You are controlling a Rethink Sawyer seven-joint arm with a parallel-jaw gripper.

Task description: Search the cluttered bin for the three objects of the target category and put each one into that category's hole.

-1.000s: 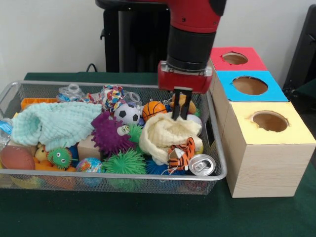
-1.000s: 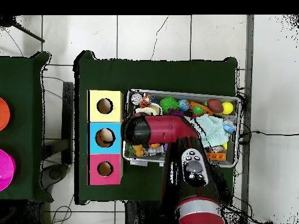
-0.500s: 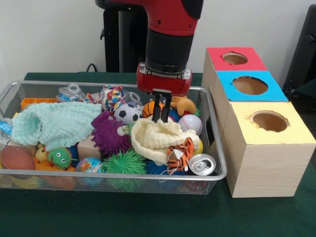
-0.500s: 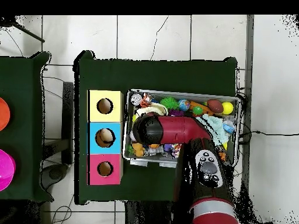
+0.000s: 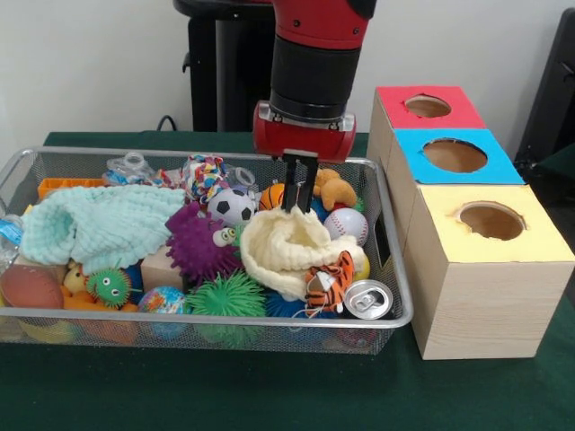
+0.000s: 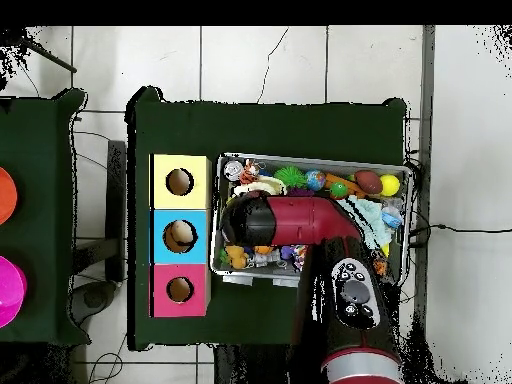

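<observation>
My gripper [image 5: 296, 205] hangs over the right half of the wire bin [image 5: 207, 316], fingers together and pinched on the peak of a cream cloth [image 5: 286, 251], which rises to a point at the tips. Around it lie a basketball [image 5: 272, 196], a soccer ball [image 5: 234, 206], a baseball [image 5: 347, 224] and a brown plush [image 5: 336, 189]. To the right stand the red box [image 5: 395, 97], blue box [image 5: 409, 148] and yellow box [image 5: 449, 235], each with a round hole on top. In the overhead view the arm [image 6: 290, 222] hides the gripper.
The bin also holds a mint cloth [image 5: 99, 224], a purple spiky ball [image 5: 199, 242], a green spiky ball [image 5: 226, 294], a tiger toy [image 5: 325, 278] and a can [image 5: 368, 299]. From above, the boxes [image 6: 180, 236] stand left of the bin [image 6: 310, 159].
The gripper swung left across the bin, then edged back right and rose a little. Its fingers stayed closed, and the cream cloth's top is now drawn up into a peak.
</observation>
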